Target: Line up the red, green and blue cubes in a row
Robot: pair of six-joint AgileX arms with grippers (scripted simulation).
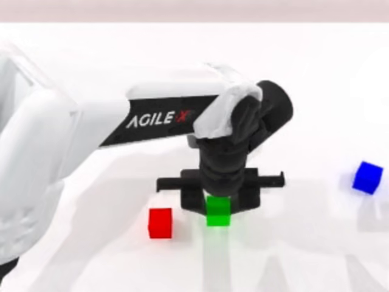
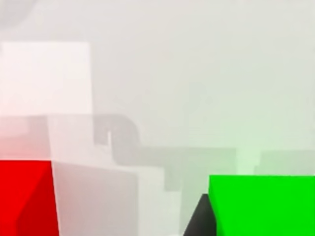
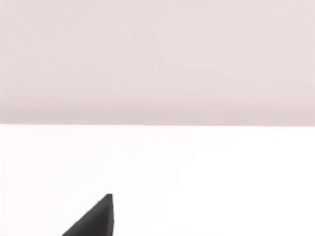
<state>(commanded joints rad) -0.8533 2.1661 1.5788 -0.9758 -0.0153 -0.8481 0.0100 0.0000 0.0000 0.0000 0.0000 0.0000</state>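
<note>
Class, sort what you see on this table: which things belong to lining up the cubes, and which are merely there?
Belongs to the job:
red cube
green cube, under the left gripper
blue cube, apart at the table's right

Merely there:
table
right gripper, only a dark fingertip showing in its wrist view

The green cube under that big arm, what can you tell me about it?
The green cube is small, bright, plain and unmarked, with flat faces and sharp edges, like solid plastic. It is held a little above the white table, near the middle of the top view. The left gripper is directly over it, and a dark fingertip lies against one side in the left wrist view. The red cube stands apart on its left, the blue cube far right.
</note>
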